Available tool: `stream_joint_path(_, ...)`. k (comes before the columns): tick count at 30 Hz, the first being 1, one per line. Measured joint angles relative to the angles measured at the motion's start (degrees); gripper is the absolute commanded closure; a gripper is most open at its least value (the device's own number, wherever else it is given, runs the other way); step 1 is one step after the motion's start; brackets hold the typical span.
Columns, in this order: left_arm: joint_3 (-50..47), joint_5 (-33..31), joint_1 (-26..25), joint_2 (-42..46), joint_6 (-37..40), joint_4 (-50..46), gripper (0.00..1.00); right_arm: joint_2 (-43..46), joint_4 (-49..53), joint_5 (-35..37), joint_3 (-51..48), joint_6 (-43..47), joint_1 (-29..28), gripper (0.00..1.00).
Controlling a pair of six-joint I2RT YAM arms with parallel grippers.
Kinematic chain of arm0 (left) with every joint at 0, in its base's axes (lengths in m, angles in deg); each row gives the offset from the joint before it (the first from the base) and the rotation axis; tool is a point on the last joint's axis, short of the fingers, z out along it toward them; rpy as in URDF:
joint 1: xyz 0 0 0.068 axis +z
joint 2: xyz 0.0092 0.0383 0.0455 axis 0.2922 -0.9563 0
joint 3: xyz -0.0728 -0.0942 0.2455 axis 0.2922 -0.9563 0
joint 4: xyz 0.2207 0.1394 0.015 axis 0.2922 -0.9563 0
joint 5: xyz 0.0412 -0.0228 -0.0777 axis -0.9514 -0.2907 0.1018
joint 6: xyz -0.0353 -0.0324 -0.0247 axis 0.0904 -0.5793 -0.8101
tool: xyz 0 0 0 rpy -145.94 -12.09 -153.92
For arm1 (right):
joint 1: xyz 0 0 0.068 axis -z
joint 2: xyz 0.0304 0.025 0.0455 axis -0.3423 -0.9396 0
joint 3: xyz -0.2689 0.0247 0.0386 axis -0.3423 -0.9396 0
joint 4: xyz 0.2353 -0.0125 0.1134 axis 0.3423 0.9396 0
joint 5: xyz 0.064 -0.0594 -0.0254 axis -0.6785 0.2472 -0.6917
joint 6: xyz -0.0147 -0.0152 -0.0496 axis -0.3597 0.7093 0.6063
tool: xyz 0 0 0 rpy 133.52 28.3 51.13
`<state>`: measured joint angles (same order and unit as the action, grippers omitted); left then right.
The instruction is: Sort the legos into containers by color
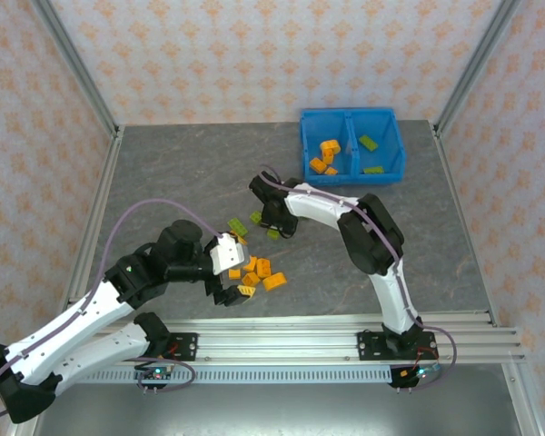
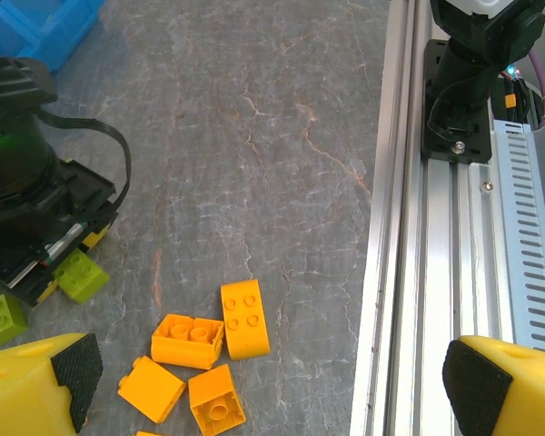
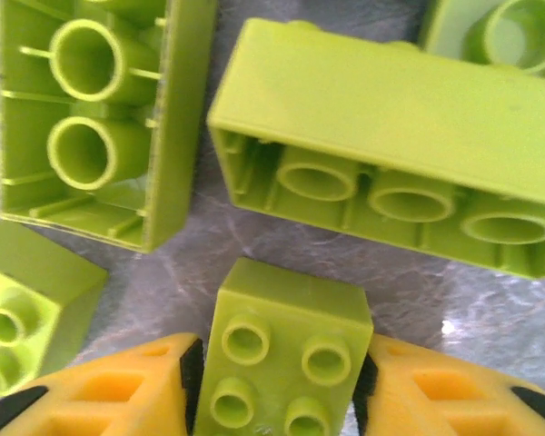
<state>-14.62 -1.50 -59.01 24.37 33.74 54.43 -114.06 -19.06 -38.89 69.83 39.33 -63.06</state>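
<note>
Lime brick [image 3: 286, 359] sits between the right claw's closing fingers, low among other green bricks [image 3: 391, 173]; the blue bin [image 1: 354, 175] lies well beyond, greens in its right half. Left claw [image 2: 274, 372] gapes above orange bricks [image 2: 209, 350].

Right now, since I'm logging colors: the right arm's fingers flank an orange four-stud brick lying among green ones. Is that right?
No. The four-stud brick between the right arm's fingers is lime green, not orange; the right wrist view shows it. The neighbours around it are green, as you said.
</note>
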Motion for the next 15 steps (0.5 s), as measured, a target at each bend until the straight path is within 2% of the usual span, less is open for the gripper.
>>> stream_joint_path(3, -0.02, 0.0, 0.0, -0.02, 0.0, 0.07, 0.0, 2.47, -2.56, 0.33, -3.65, -0.55, 0.07, 0.65)
stream_joint_path(10, -0.04, 0.04, 0.0, -0.09, 0.0, 1.14, 0.0, 11.89, -2.16, 1.81, -12.35, -0.79, 0.74, 0.68)
stream_joint_path(15, -0.04, 0.04, 0.0, -1.09, -0.37, 3.13, 0.0, 24.57, -2.19, 4.42, -13.92, 0.26, 5.86, 0.68)
